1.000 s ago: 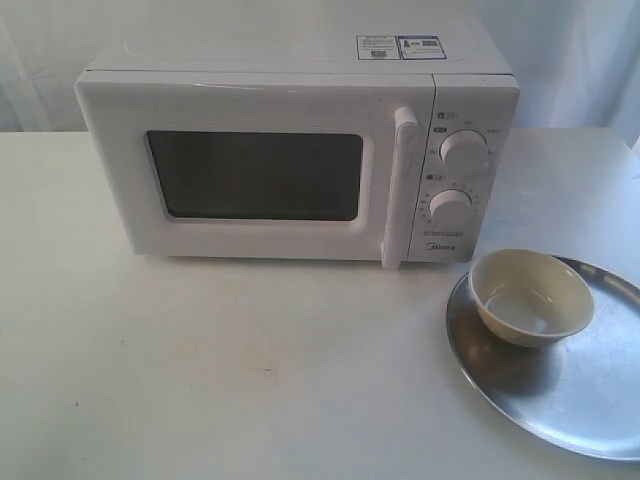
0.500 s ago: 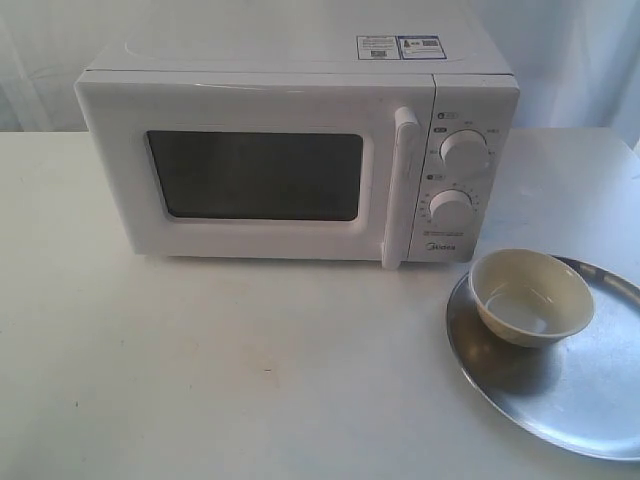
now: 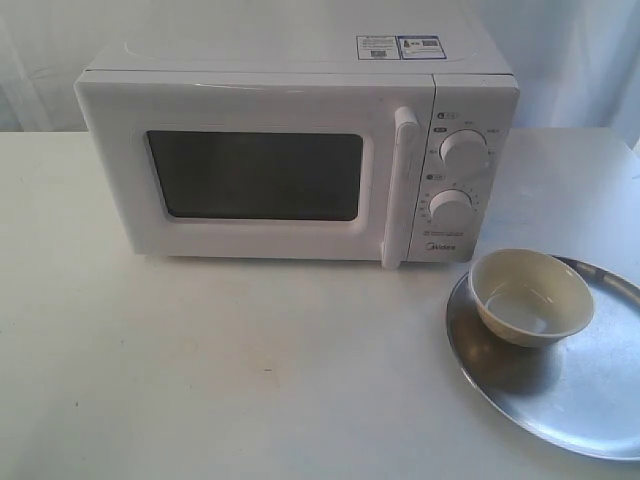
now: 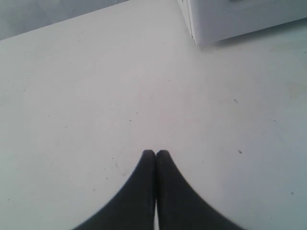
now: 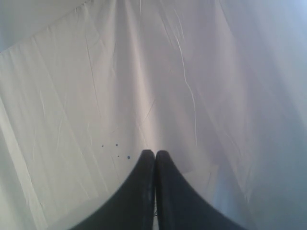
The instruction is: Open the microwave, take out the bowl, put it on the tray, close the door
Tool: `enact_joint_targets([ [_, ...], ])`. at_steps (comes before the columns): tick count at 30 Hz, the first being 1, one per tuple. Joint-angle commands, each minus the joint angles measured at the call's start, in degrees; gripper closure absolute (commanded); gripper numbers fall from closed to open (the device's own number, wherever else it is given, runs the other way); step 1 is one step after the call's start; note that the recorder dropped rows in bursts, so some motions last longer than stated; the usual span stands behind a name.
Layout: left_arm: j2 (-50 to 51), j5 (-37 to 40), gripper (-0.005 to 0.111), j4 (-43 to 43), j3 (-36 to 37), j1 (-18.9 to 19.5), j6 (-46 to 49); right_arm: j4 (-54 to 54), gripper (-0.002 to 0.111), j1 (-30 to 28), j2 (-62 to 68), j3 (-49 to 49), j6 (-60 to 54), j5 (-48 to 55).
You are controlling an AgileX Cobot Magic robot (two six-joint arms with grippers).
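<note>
The white microwave (image 3: pixel 290 150) stands at the back of the table with its door (image 3: pixel 250 180) shut and the bar handle (image 3: pixel 402 185) upright. The cream bowl (image 3: pixel 530 296) sits on the silver tray (image 3: pixel 590 400) at the front right. Neither arm shows in the exterior view. My left gripper (image 4: pixel 156 153) is shut with nothing in it, over bare table, with a corner of the microwave (image 4: pixel 240 19) beyond it. My right gripper (image 5: pixel 155 153) is shut and empty, facing a white cloth.
The white table (image 3: pixel 200 370) spreads in front of the microwave. A creased white cloth backdrop (image 5: pixel 144 72) fills the right wrist view. The tray reaches the exterior view's right edge.
</note>
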Motion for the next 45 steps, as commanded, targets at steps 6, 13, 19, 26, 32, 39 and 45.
enact_joint_targets([
  [6,-0.23,-0.29,0.107,-0.53,0.15,0.04,0.4,-0.18,0.108,0.06,-0.27,0.23,-0.41,-0.5],
  [13,-0.23,-0.29,0.107,-0.53,0.15,0.04,0.4,1.87,0.108,0.06,-0.27,0.23,-0.58,1.55],
  [19,-0.23,-0.29,0.107,-0.53,0.15,0.04,0.4,3.23,0.108,0.05,-0.27,2.25,-4.14,19.91],
  [26,-0.23,-0.29,0.107,-0.53,0.15,0.04,0.4,-1.41,0.108,-15.59,-10.15,9.4,-3.71,42.77],
  [32,-0.23,-0.29,0.107,-0.53,0.15,0.04,0.4,-1.41,0.108,-32.71,-22.74,15.46,-3.71,51.74],
  [39,-0.23,-0.29,0.107,-0.53,0.15,0.04,0.4,-1.41,0.108,-35.16,-28.24,15.55,-11.54,55.15],
  [45,-0.23,-0.29,0.107,-0.53,0.15,0.04,0.4,-1.18,0.108,-35.16,-28.24,15.55,-12.79,55.86],
])
